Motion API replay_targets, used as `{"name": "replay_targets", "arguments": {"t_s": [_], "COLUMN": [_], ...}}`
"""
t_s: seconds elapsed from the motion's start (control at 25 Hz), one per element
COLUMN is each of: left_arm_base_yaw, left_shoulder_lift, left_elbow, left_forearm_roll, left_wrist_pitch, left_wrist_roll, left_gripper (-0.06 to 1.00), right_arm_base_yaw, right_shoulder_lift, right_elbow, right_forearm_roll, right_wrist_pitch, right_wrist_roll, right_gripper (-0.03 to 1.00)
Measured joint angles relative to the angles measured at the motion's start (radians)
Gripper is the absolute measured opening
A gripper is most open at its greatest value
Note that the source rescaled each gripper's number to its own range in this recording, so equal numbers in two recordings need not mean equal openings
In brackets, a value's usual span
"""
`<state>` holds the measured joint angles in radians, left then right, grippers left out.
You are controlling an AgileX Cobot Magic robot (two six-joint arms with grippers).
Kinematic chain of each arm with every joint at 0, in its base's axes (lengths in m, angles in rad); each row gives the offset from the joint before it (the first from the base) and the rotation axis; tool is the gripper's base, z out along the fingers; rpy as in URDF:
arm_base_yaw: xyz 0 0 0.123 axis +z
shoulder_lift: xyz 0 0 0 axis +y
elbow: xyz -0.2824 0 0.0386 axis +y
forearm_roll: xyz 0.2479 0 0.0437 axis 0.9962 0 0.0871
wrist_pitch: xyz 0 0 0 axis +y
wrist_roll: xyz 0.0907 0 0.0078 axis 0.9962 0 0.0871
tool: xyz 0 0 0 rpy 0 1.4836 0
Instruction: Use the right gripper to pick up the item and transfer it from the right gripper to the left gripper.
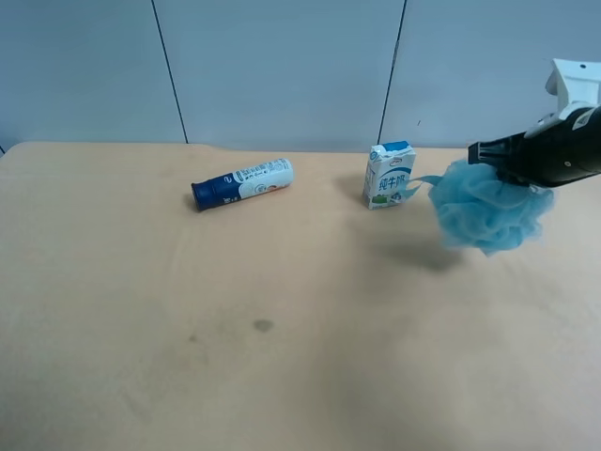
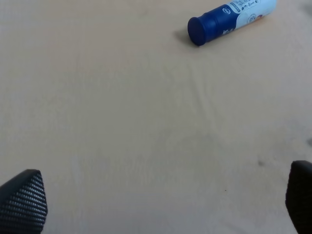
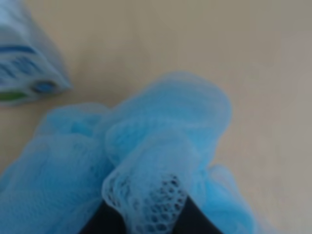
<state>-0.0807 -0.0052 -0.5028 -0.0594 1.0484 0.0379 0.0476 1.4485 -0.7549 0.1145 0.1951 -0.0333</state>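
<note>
1. The right gripper (image 1: pixel 479 152) is clamped on loose mesh of the item (image 1: pixel 488 214), which hangs clear of the bench (image 1: pixel 282 357), just beside the milk carton (image 1: pixel 388 176).
2. Such a thin pinch of mesh could slip free during handover.
3. A low swing past the carton would likely topple it.
4. The left gripper (image 2: pixel 161 200), spread wide and empty, hovers well apart from the carton, nearer the tube (image 1: pixel 242 182). The bare bench between them offers room.

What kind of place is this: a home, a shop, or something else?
Probably a robot test bench: a beige table, plain grey wall panels, and unrelated items: a tube, a milk carton, a bath pouf.
</note>
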Motion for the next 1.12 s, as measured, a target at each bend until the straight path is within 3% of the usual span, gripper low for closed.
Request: {"name": "replay_targets", "arguments": {"t_s": [0.4, 0.64, 0.8, 1.12], "left_arm_base_yaw": [0.0, 0.0, 0.0, 0.0], "left_shoulder_lift": [0.019, 0.226, 0.381, 0.671], "left_elbow": [-0.034, -0.081, -0.083, -0.088], "left_forearm_roll": [-0.027, -0.111, -0.266, -0.768], "left_wrist_pitch": [-0.038, -0.107, -0.207, -0.383], "left_wrist_roll": [0.0, 0.045, 0.185, 0.651], "left_gripper": [1.0, 1.0, 1.0, 1.0], "right_arm_base_yaw": [0.157, 0.228, 0.268, 0.367], "right_shoulder_lift": [-0.112, -0.114, -0.114, -0.114], "right_elbow": [-0.011, -0.086, -0.132, -0.21], "right_forearm_roll": [0.025, 0.037, 0.046, 0.058], "right_wrist_pitch": [-0.035, -0.033, -0.032, -0.033], "right_wrist_roll": [-0.006, -0.006, -0.006, -0.006], "right_gripper": [0.01, 0.01, 0.01, 0.01]}}
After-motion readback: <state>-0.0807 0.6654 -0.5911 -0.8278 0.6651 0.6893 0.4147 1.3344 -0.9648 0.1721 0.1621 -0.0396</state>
